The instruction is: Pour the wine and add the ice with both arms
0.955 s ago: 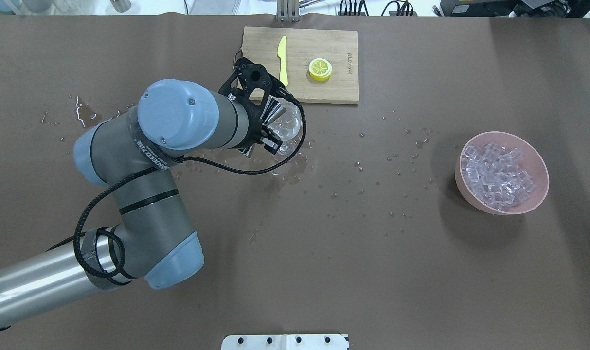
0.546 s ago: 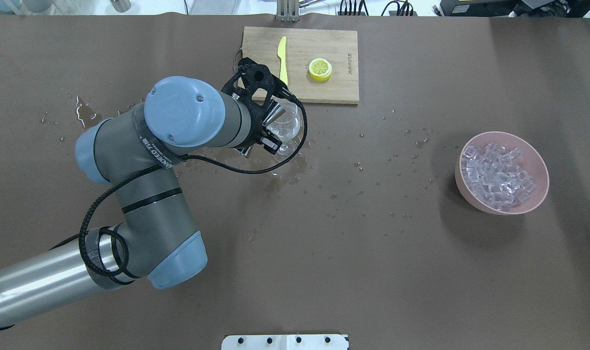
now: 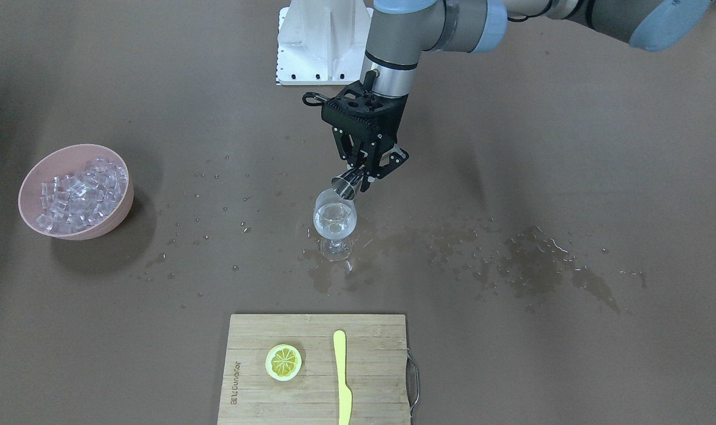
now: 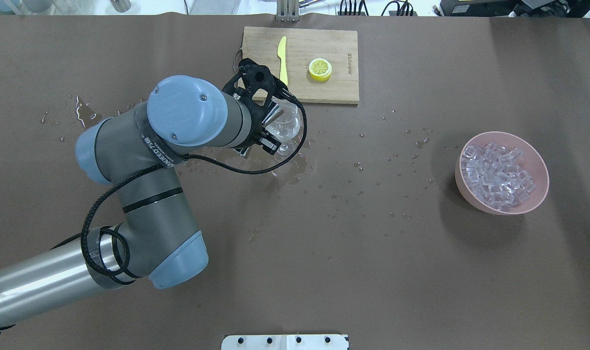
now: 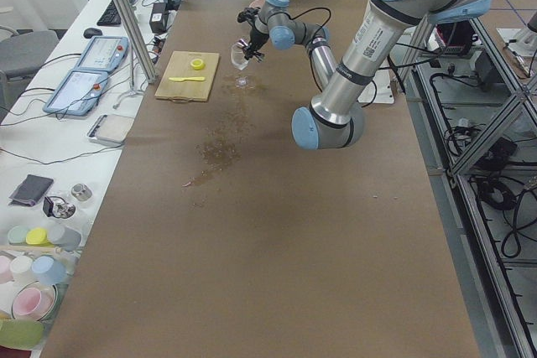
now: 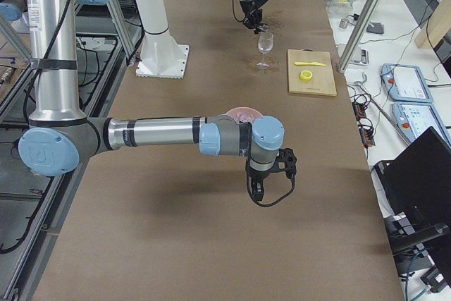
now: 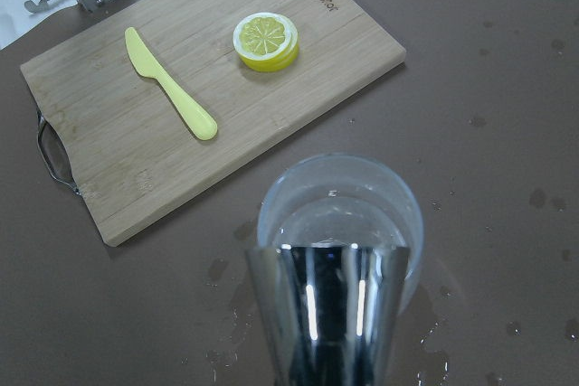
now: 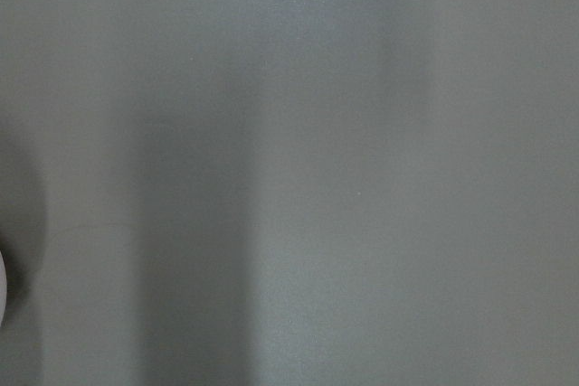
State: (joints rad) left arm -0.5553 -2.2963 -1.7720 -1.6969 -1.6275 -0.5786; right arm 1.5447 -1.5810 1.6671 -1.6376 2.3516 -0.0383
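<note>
My left gripper (image 3: 366, 173) is shut on a small shiny metal cup (image 3: 346, 187), tipped mouth-down just over the rim of a stemmed wine glass (image 3: 334, 227). The glass stands upright on the wet table and holds a little clear wine (image 3: 334, 223). The left wrist view shows the cup (image 7: 327, 305) in front of the glass mouth (image 7: 339, 214). The ice (image 3: 80, 192) is heaped in a pink bowl (image 3: 33, 171), far from the glass. My right gripper (image 6: 271, 177) shows clearly only in the exterior right view, above bare table near the bowl; I cannot tell its state.
A wooden cutting board (image 3: 375, 378) lies beyond the glass with a lemon slice (image 3: 284, 362) and a yellow knife (image 3: 341, 378) on it. Spilled puddles (image 3: 529, 265) and drops wet the table around the glass. The white pedestal (image 3: 322, 41) stands at the robot's edge.
My left arm's wrist has shifted slightly toward the glass, and the metal cup is still tipped over it. The glass, bowl and board have not moved.
</note>
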